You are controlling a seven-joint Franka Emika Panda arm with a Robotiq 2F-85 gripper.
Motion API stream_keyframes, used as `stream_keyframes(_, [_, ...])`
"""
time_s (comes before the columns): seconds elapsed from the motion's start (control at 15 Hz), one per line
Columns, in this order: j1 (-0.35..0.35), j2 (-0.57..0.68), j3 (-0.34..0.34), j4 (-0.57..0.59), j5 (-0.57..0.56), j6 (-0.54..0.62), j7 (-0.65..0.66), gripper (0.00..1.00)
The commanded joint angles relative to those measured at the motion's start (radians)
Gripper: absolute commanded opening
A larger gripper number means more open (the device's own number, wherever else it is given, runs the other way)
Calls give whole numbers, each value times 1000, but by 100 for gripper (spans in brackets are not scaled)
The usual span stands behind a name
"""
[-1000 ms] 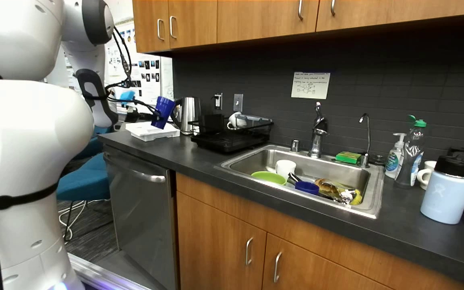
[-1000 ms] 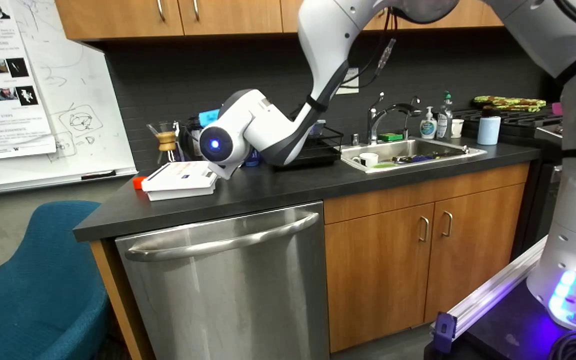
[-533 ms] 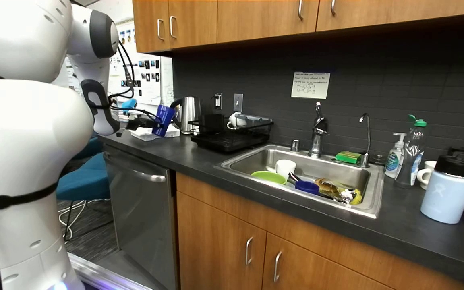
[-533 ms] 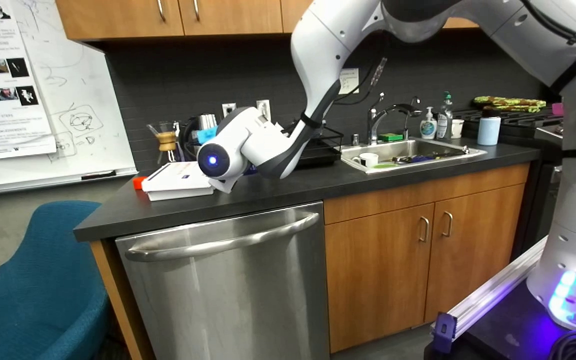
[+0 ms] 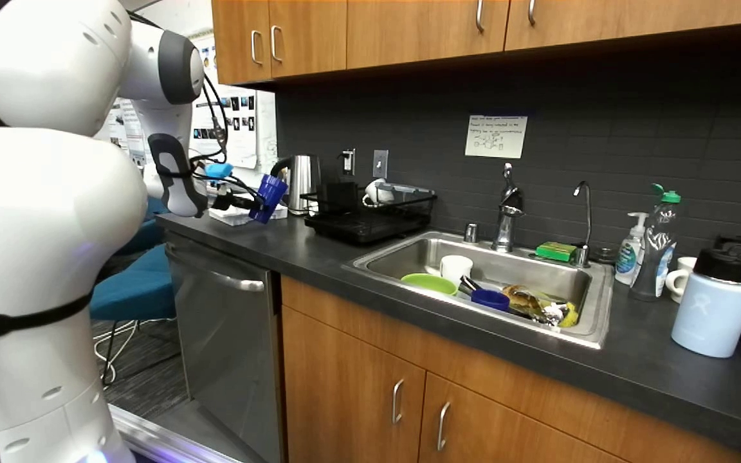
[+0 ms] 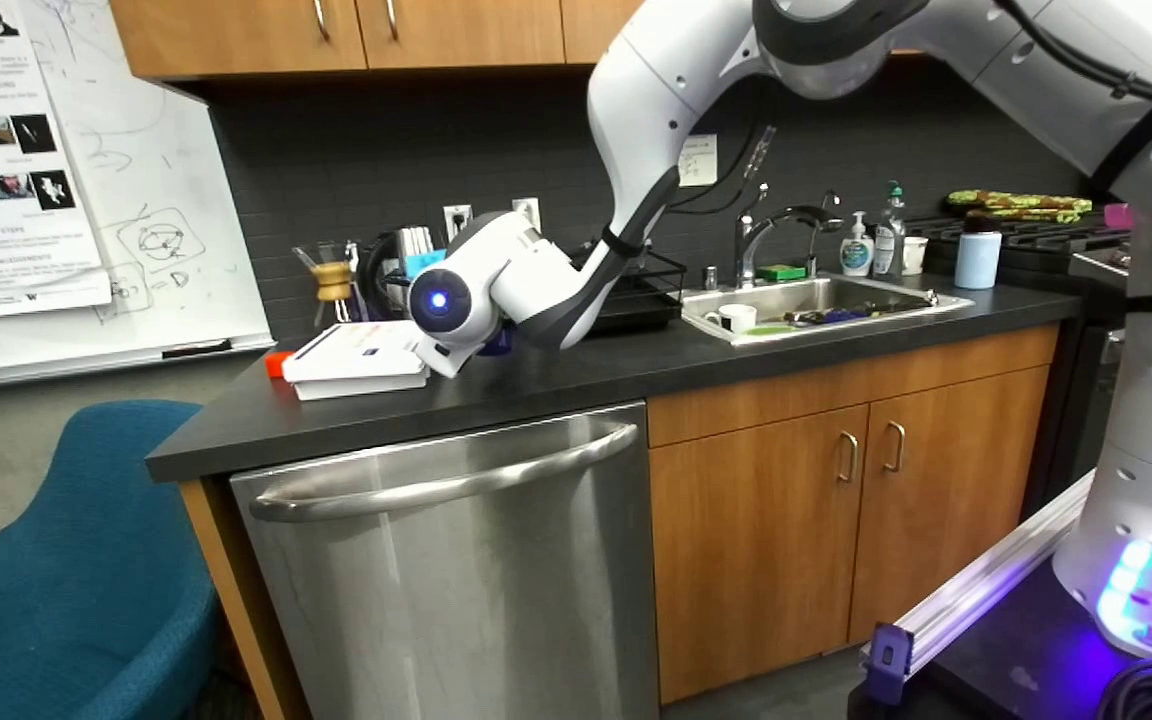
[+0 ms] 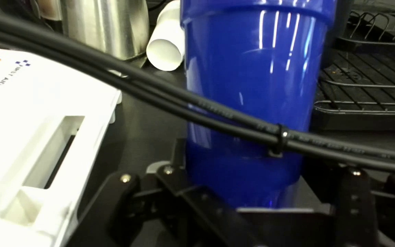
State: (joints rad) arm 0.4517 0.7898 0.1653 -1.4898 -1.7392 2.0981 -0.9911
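**Jaws grasp a blue cup (image 7: 245,79) near the first-aid box (image 7: 57,85)**

The jaws are clenched on the cup, one side against each flank of its lower part. Seen from the wrist, they sit at six o'clock and the cup rises between them, its wider rim toward twelve. Black cables (image 7: 281,137) cross in front of it from ten o'clock to four, hiding a strip of its side.

In that same view the white box lies toward nine o'clock of the cup, with dark bench (image 7: 142,116) showing between them. A steel kettle (image 7: 108,27) stands at ten o'clock, and a white tube-like thing (image 7: 166,41) between ten and eleven, both farther back. The black drying rack (image 7: 365,120) is at three o'clock.

In an exterior view the arm (image 5: 55,173) comes in from nine o'clock, and the cup at its end is tilted, top leaning toward one o'clock. Well apart from it, toward four o'clock, is the sink (image 5: 538,275), with a lime-green bowl (image 5: 429,283) and a white mug (image 5: 457,267) inside. I cannot tell whether the cup's base touches the bench.

In an exterior view a round glowing light (image 6: 439,302) shows on the arm; only a small patch of the cup is visible, at four o'clock from that light.
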Motion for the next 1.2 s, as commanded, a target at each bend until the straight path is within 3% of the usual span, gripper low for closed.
stream_keyframes(0.0, [-29,-8,-5,0,-53,76,54,54])
stream_keyframes(0.4, [-40,-12,-34,-7,-245,187,202,54])
stream_keyframes(1.13, [-57,1,-88,-17,-493,196,352,54])
